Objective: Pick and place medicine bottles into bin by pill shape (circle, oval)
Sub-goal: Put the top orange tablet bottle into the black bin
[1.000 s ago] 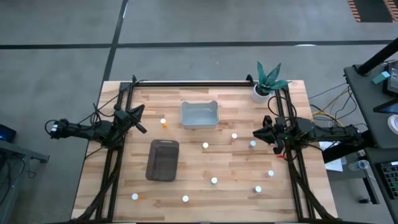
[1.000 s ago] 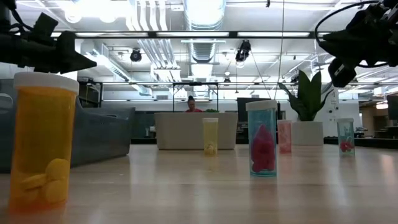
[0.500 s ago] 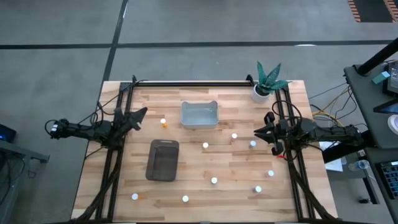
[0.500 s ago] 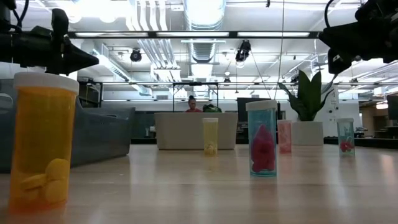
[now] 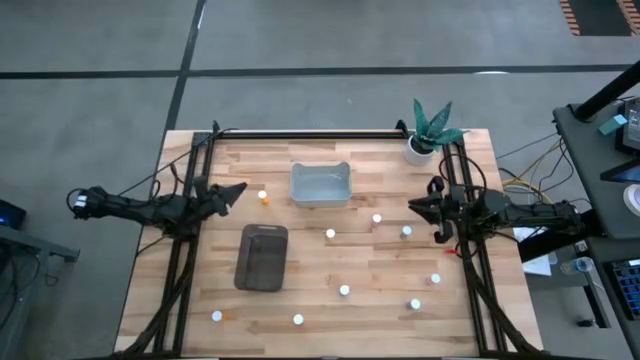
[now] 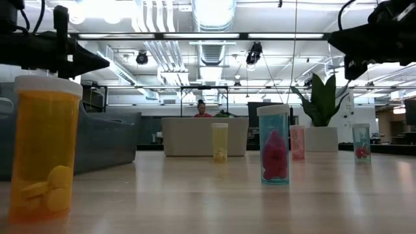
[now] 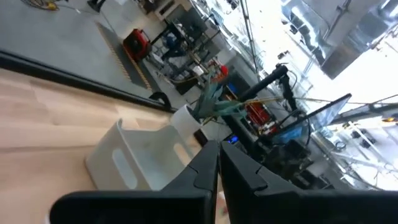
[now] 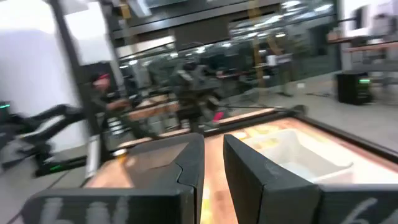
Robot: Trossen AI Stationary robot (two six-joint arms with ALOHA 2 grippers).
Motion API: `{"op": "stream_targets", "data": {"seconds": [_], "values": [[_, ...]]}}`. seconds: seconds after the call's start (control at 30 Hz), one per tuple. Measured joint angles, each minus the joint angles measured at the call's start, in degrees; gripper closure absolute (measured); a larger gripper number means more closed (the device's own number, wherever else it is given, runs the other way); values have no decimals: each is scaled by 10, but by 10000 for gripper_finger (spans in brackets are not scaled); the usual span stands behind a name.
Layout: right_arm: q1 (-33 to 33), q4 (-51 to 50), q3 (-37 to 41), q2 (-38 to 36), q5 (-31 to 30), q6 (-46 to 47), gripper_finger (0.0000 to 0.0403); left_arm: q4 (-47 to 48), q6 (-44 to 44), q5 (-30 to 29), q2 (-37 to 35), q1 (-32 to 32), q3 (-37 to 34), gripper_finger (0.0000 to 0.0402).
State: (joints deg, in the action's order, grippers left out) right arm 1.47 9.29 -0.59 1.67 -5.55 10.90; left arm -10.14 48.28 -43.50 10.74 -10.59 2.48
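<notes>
Several small white-capped bottles stand upright on their bases on the wooden table: one amber (image 5: 262, 196) near my left gripper, others at mid table (image 5: 330, 234) and toward the right (image 5: 406, 231). In the low view an amber bottle (image 6: 45, 149) and a pink-filled one (image 6: 273, 146) stand close. My left gripper (image 5: 238, 188) (image 7: 217, 149) is shut and empty, up in the air at the table's left, left of the amber bottle. My right gripper (image 5: 412, 208) (image 8: 213, 146) is open by a narrow gap and empty, up in the air at the right, beside the bottle there.
A light bin (image 5: 320, 184) stands at the far middle and a dark bin (image 5: 262, 257) nearer, left of centre. A white plant pot (image 5: 418, 148) stands at the far right corner. Black arm frames run along both side edges. A person shows far behind the table (image 6: 201, 109).
My left gripper has swung from pointing toward the far edge to pointing level toward the table's right, its tip nearer the amber bottle. My right gripper has risen a little and tipped more level. No bottle has moved.
</notes>
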Motion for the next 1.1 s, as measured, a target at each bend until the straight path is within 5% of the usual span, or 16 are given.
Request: {"op": "stream_targets", "data": {"seconds": [0.47, 0.73, 1.1], "values": [[0, 54, 0, 4, -92, -106, 351, 1, 27, 61, 232, 0, 124, 401], [-1, 104, 0, 3, -96, -142, 351, 5, 41, 132, 380, 0, 221, 402], [-1, 107, -31, 9, -97, -231, 351, 362, 137, 181, 516, 3, 419, 401]]}}
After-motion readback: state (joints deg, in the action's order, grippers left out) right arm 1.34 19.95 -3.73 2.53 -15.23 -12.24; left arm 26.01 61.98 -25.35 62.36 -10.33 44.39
